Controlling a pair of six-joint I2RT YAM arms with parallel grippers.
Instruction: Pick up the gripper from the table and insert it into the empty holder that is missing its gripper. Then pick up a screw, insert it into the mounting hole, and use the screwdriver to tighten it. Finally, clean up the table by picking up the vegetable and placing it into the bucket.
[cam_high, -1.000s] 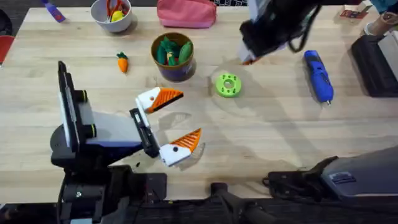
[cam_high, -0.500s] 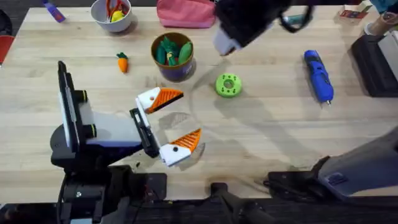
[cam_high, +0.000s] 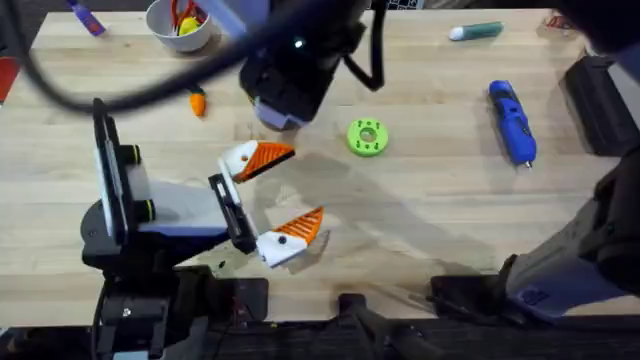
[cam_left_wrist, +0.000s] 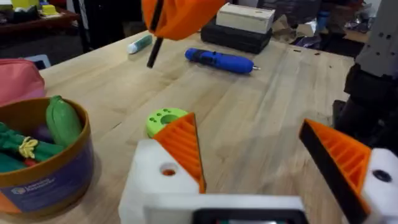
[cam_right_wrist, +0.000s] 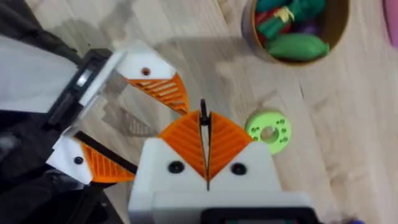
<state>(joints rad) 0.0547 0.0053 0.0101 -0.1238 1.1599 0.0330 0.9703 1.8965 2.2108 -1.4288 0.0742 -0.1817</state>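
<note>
Right wrist: right claw (cam_right_wrist: 204, 146) pinching screw (cam_right_wrist: 203, 121).

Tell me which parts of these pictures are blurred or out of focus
Overhead: the right arm shows large, dark and smeared across the top, covering the bucket; the screwdriver and green disc are sharp. Left wrist: the near fingers are soft, as is the orange shape at the top edge. Right wrist: the table and the bucket look softly blurred.
</note>
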